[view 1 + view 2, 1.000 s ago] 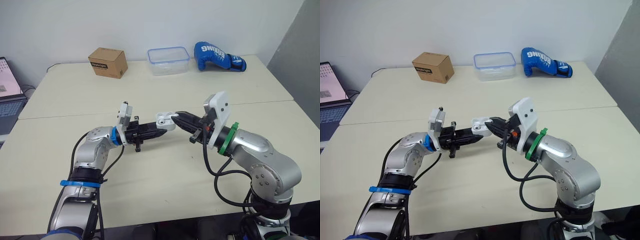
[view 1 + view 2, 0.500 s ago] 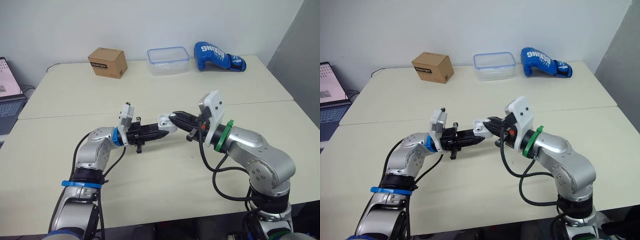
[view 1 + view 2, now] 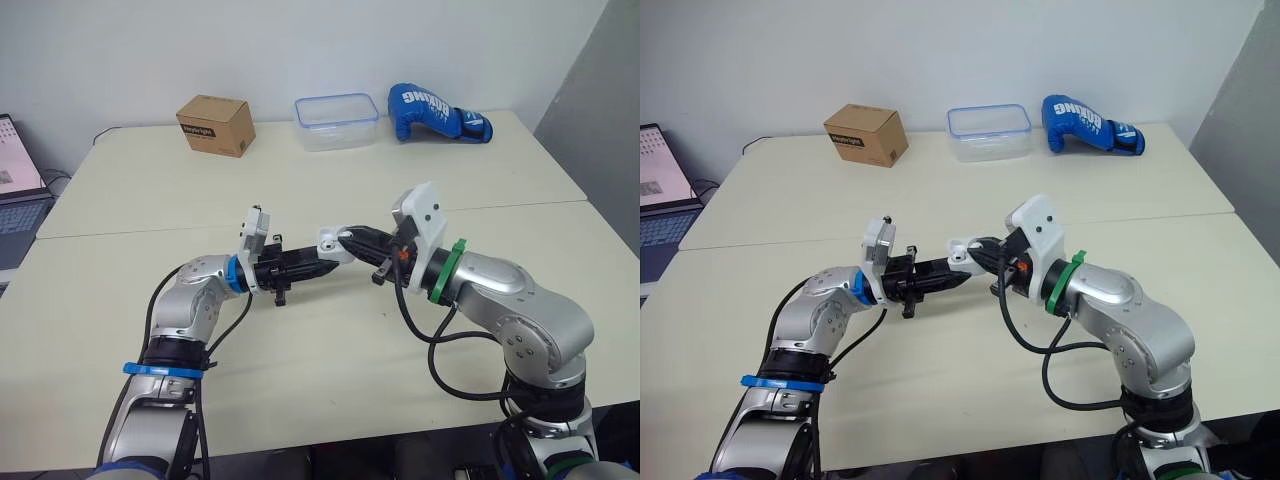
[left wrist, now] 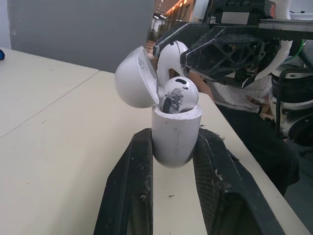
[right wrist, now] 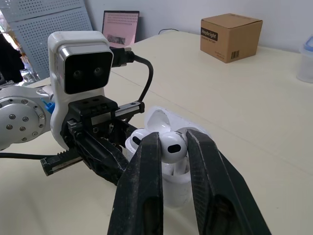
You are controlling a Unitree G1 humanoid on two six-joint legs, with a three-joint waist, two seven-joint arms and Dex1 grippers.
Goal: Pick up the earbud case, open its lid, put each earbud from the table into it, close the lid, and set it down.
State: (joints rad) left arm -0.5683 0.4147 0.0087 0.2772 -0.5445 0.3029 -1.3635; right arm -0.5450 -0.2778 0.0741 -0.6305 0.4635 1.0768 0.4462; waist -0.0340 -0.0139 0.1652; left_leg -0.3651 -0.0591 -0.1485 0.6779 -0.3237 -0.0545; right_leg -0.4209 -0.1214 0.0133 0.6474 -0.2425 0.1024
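Right gripper (image 5: pixel 172 138) brought earbud (image 5: pixel 172 148) nearer; second earbud (image 4: pixel 180 95) in one case (image 4: pixel 176 136).

The white, glossy earbud case (image 4: pixel 177 128) stands upright above the middle of the table, its rounded body clamped between the left gripper (image 4: pixel 175 136) fingers. Its lid (image 4: pixel 135 78) is open, tipped back on the hinge. One earbud (image 4: pixel 180 96) sits in the case, its scuffed head poking above the rim. The second earbud (image 5: pixel 172 146) is pinched in the right gripper (image 5: pixel 173 138), right at the case's open mouth beside the first.
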